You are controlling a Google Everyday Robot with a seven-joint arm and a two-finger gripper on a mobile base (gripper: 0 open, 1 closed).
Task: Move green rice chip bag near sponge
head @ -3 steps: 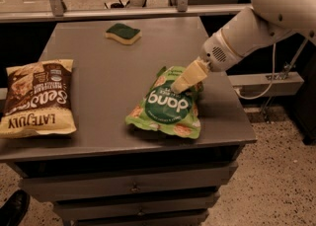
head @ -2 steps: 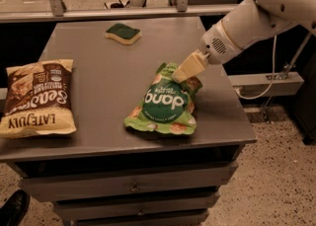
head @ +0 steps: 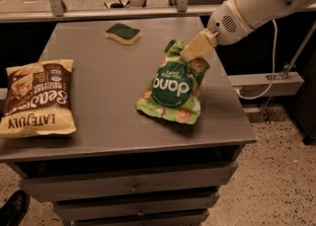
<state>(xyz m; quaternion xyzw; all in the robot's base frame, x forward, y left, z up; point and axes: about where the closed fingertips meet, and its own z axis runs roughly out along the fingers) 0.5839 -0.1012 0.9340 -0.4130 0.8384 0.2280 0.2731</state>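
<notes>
While clamped shut on the crinkled top edge of the green rice chip bag (head: 173, 89), just right of the frame's centre, raise the gripper (head: 187, 55) enough to free the bag's lower end, now resting on the grey cabinet top (head: 108, 87). Then carry up and left across the frame toward the sponge (head: 123, 32), lying flat near the upper middle, well apart from the bag. Move slowly: hung from one pinched edge, likely to swing and to slip out of so thin a hold. Stop short of the sponge, at its lower right, so as not to nudge it. Lower until most of the pouch lies on the surface, then release and draw straight up. Steer clear of the Late July chip bag (head: 37, 96) at the left edge, probably well off the path anyway.
</notes>
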